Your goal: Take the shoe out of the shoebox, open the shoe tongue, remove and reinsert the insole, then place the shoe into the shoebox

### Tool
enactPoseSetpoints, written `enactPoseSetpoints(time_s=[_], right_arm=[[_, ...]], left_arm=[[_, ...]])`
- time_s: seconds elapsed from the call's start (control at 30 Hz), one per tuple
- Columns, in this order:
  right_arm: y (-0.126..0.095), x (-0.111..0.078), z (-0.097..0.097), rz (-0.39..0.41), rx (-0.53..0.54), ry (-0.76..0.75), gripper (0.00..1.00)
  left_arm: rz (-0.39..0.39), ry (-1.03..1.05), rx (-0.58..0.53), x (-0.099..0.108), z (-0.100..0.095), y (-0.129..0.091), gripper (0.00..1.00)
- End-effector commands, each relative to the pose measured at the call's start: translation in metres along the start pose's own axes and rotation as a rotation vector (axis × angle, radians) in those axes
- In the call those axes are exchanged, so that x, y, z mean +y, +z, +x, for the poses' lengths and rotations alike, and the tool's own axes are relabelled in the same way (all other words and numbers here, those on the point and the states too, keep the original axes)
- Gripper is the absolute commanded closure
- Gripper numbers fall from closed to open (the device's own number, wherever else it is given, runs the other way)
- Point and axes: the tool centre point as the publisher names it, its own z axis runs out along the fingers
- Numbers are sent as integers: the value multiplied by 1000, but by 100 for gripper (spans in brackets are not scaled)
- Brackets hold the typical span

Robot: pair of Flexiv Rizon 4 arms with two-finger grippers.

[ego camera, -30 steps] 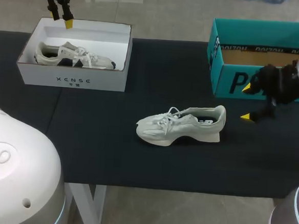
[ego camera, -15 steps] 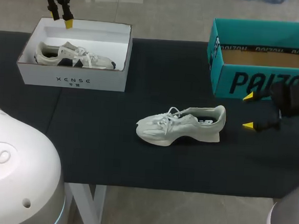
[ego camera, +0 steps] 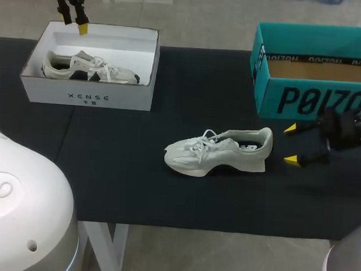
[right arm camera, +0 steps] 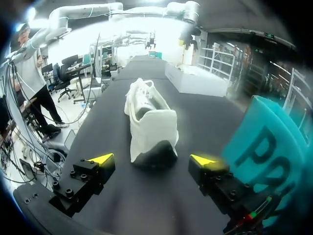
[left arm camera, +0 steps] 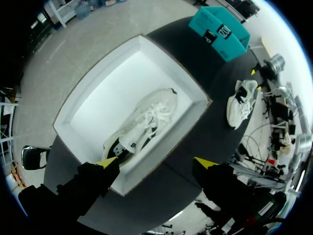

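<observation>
A pale grey-white shoe lies on its sole in the middle of the black table, heel toward the teal shoebox, which stands open with nothing in it. My right gripper is open, just behind the heel and in front of the teal box. In the right wrist view the shoe lies straight ahead of that gripper, heel nearest, touching neither finger. My left gripper hangs open above the back rim of a white shoebox. Its own view shows the gripper high over this box.
The white box holds a second shoe, also seen from above as the boxed shoe. The left wrist view also takes in the teal box and the loose shoe. Black cloth covers the table up to its front edge.
My right gripper has come down from in front of the teal box toward the table's front and slightly left, nearer the shoe's heel. The left arm and the shoe have not moved.
</observation>
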Motion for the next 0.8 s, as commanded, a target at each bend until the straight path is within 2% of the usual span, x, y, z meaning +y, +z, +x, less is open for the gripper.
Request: enactPoseSetpoints(time_s=[0.03,0.37,0.8], right_arm=[[10,-8,-5,-9,12,11,0],[29,-23,-19,-38,92,-37,0],[38,-15,-28,-41,150,-57,0]], left_arm=[[-4,1,2,0,-1,-1,0],[-4,1,2,0,-1,-1,0],[-4,1,2,0,-1,-1,0]])
